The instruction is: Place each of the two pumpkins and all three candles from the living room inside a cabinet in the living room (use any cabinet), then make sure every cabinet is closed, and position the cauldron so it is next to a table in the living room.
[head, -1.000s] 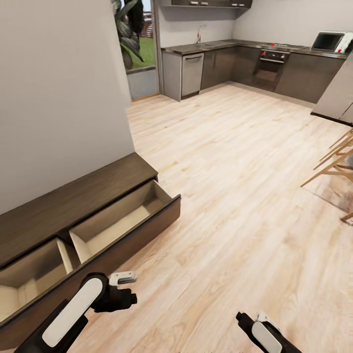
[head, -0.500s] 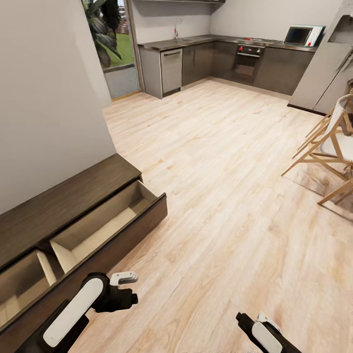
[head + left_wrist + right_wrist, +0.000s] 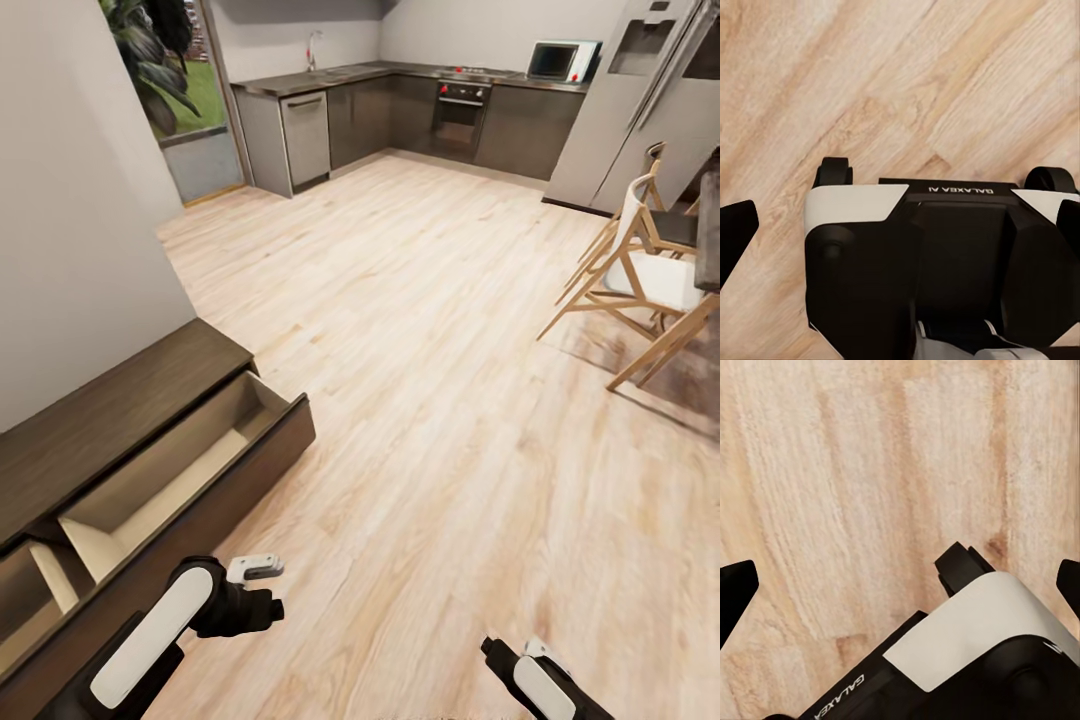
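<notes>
Farther left than before: open cabinet (image 3: 150, 470)

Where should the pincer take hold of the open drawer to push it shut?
No handle shows, so probably no grip is needed. Press flat on the dark front panel of the drawer, near its middle, coming from the floor side toward the wall. The drawer stands pulled out of the cabinet.

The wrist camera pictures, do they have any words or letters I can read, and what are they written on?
"GALAXEA AI": upside down on the black-and-white robot base in the left wrist view.
"GALAXE...": cut off at the picture's edge, on the black part of the same base in the right wrist view.
I see no other writing.
</notes>
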